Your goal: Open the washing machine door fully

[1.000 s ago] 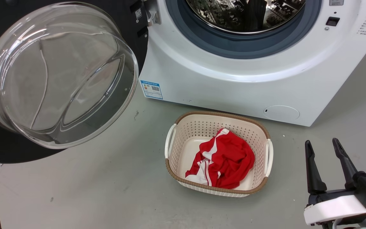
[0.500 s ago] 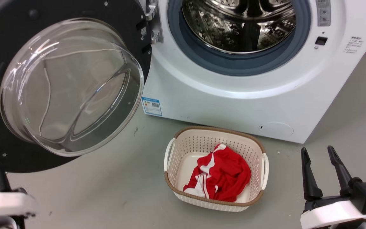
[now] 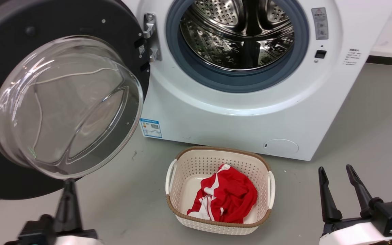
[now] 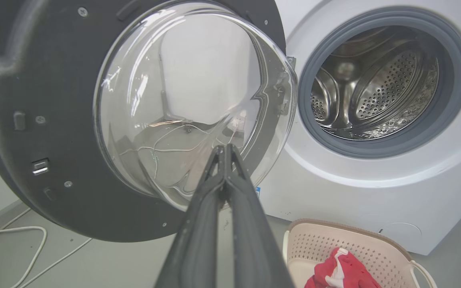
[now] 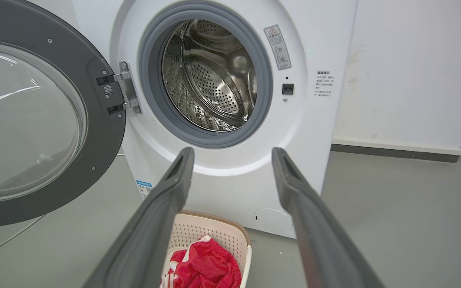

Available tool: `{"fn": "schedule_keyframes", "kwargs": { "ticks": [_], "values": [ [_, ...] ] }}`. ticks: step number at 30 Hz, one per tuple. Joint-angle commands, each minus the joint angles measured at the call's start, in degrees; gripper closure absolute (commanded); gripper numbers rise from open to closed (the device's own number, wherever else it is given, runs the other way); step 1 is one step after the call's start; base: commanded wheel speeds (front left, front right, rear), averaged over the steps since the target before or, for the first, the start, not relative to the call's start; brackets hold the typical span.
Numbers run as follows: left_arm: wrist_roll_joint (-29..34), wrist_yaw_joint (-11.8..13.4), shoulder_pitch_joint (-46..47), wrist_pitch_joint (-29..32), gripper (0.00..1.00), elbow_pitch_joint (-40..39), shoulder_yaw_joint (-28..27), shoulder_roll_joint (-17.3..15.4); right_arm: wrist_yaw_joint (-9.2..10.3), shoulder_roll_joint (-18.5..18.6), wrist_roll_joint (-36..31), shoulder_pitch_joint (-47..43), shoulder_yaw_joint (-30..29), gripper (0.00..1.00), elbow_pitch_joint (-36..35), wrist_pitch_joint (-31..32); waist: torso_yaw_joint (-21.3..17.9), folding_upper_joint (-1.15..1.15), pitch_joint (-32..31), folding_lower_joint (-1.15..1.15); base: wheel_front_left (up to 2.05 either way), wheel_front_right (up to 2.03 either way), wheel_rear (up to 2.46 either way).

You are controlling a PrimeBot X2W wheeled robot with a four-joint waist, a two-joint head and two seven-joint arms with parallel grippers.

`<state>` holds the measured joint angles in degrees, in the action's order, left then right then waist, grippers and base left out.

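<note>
The washing machine door (image 3: 46, 17), black with a bulging clear glass bowl (image 3: 66, 105), stands swung out to the left on its metal hinge (image 3: 150, 37). The white washing machine (image 3: 237, 119) shows its steel drum (image 3: 237, 34) uncovered. My left gripper (image 3: 68, 185) is shut on nothing, its tip just below the bowl's lower edge; whether it touches is unclear. In the left wrist view the gripper (image 4: 224, 147) points at the door (image 4: 34, 100). My right gripper (image 3: 334, 168) is open at the lower right, away from the door. In the right wrist view the gripper (image 5: 232, 152) frames the machine (image 5: 222, 176).
A cream laundry basket (image 3: 221, 149) with a red and white garment (image 3: 228, 199) sits on the grey floor in front of the machine. A white cable (image 4: 14, 240) lies on the floor under the door. A white wall with dark skirting (image 5: 394, 148) runs right of the machine.
The head camera has tilted up, showing more of the drum. My shut left gripper has come in from the lower left edge to below the glass bowl. The right gripper stays open.
</note>
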<state>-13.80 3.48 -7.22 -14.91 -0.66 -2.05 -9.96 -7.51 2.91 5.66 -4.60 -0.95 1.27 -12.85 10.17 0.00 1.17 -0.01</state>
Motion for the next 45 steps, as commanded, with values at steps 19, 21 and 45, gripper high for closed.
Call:
{"fn": "schedule_keyframes", "kwargs": {
  "ticks": [19,21,45],
  "values": [
    [8.3,-3.35,11.27,-0.42,0.0,6.49,8.33,4.38,0.04,-0.08,-1.06,0.47,-0.23,0.0,-1.25,0.54,-6.85,0.0,0.27,0.01,0.0,0.0,0.0],
    [8.58,-3.38,12.16,-0.42,0.0,7.69,8.62,4.67,0.04,-0.08,-0.94,0.63,-0.25,0.0,-1.21,0.48,-7.65,0.0,0.46,0.01,0.0,0.0,0.0],
    [10.12,-3.13,11.81,-0.42,0.0,9.17,6.84,5.74,0.04,-0.08,-0.62,1.28,-0.43,0.0,-0.7,-0.08,-8.93,0.0,1.19,0.01,0.0,0.0,0.0]
  ]
}}
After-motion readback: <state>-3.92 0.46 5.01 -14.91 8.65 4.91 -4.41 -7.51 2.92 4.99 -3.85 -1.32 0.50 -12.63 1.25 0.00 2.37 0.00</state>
